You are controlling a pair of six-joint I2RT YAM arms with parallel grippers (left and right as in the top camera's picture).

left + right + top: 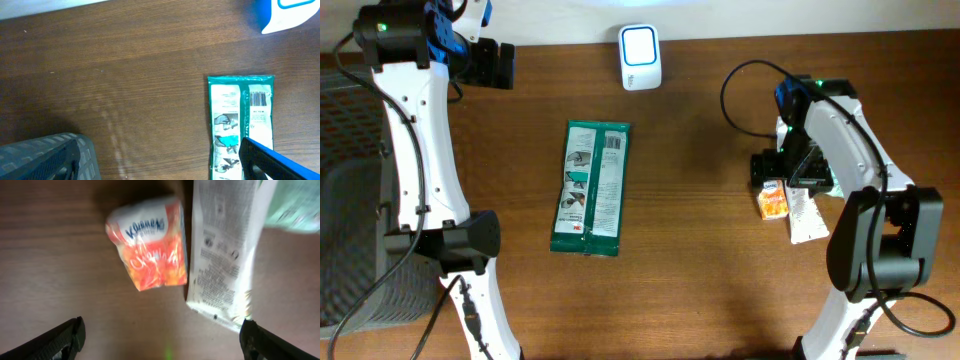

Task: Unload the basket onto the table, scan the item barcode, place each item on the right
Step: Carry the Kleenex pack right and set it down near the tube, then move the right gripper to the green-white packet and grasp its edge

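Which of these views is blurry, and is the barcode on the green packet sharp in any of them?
Right wrist view: blurred, with the print on the orange packet and the white packet soft and smeared. Left wrist view: sharp, and the green packet shows its barcode as crisp bars. Overhead view: in focus, with a washed-out bright strip along the top edge behind the white scanner.

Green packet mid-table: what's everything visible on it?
The green flat plastic packet lies flat on the brown wooden table, its long axis running front to back, slightly tilted. White printed panels face up, and the barcode sits near the far end. Only the table touches it.
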